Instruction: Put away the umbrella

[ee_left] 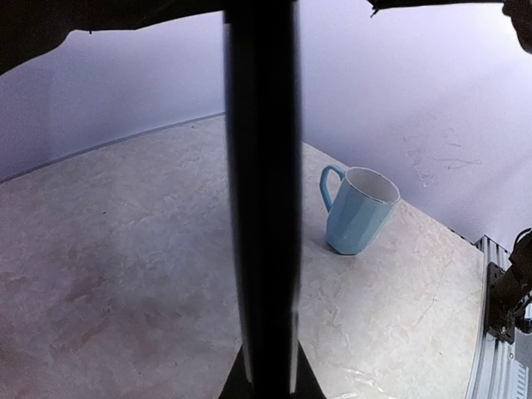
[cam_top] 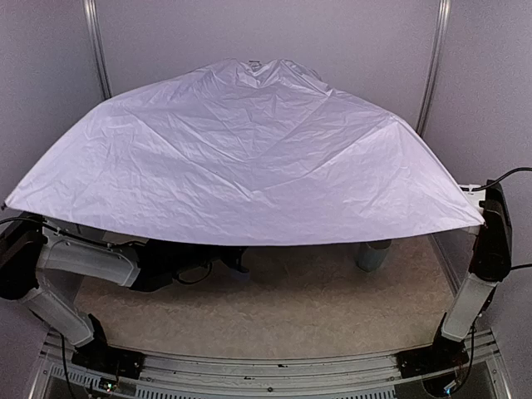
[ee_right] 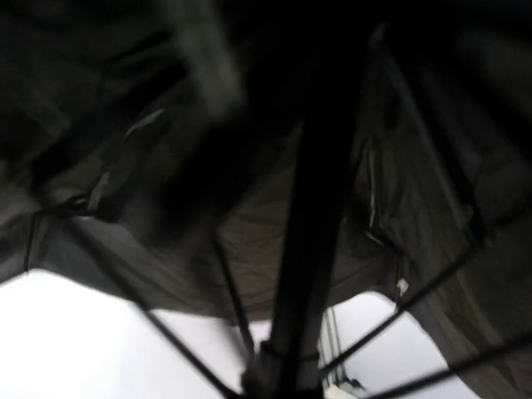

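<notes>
The umbrella (cam_top: 249, 150) is standing fully open over the worktop (ee_left: 125, 291), its pale lavender canopy (cam_top: 166, 166) spreading almost from wall to wall and hiding most of the surface in the top view. The left arm (cam_top: 83, 262) is reaching in low under the canopy from the left. In the left wrist view the thin black shaft (ee_left: 262, 166) is rising straight up the middle from the left gripper (ee_left: 266, 384), which is closing tight around it at the bottom edge. A light blue cup (ee_left: 357, 209) is standing upright on the worktop, to the right of the shaft and apart from it. The right arm (cam_top: 490, 241) is reaching up under the canopy's right rim, its right gripper (cam_top: 479, 199) hidden beneath the middle of the canopy. The right wrist view is showing only the black lining (ee_right: 100, 150), thin ribs (ee_right: 416, 299) and a dark blurred bar, so I cannot tell how wide this gripper is standing or whether it is holding anything.
</notes>
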